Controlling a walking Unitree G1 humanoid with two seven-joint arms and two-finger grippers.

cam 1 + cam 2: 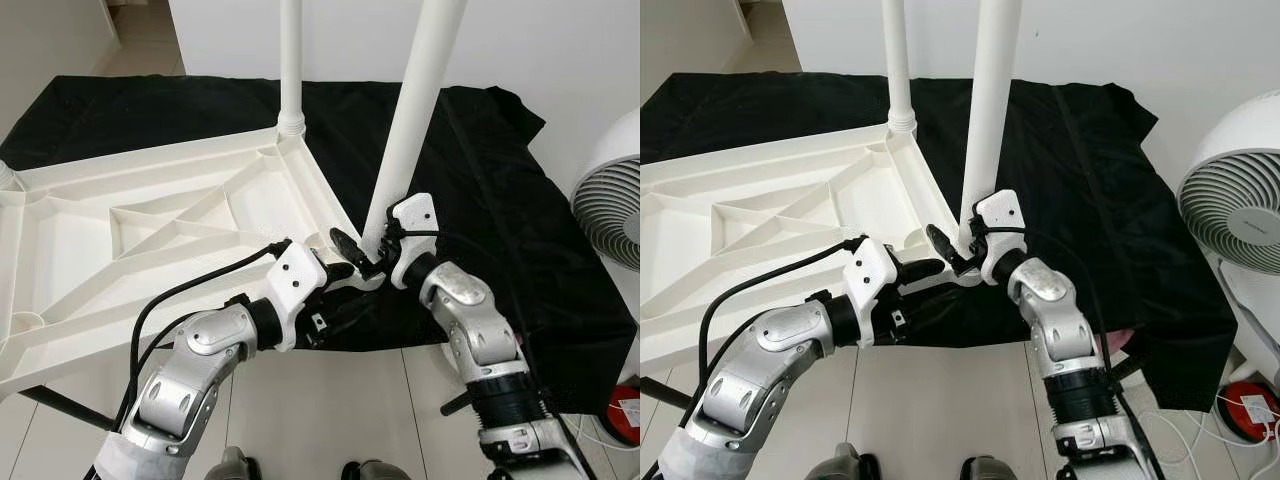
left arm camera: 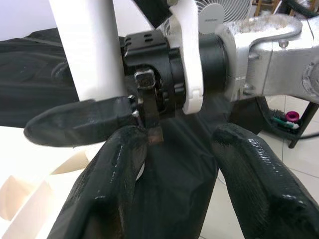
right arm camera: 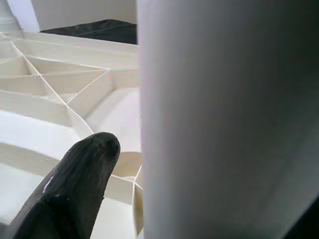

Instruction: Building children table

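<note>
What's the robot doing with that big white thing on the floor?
It is putting together a small table. The white tabletop lies upside down on a black cloth. One leg already stands in a far corner. The right gripper holds a second leg at the near corner, leaning a little. The left gripper is open right beside it. A white fan stands off to the right.

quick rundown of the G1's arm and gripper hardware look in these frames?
Both arms are silver metal segments with black joints. Each wrist carries a white plastic housing. The left gripper and right gripper each have two long, rounded, glossy black fingers. A black cable loops along the left arm to its wrist housing.
</note>
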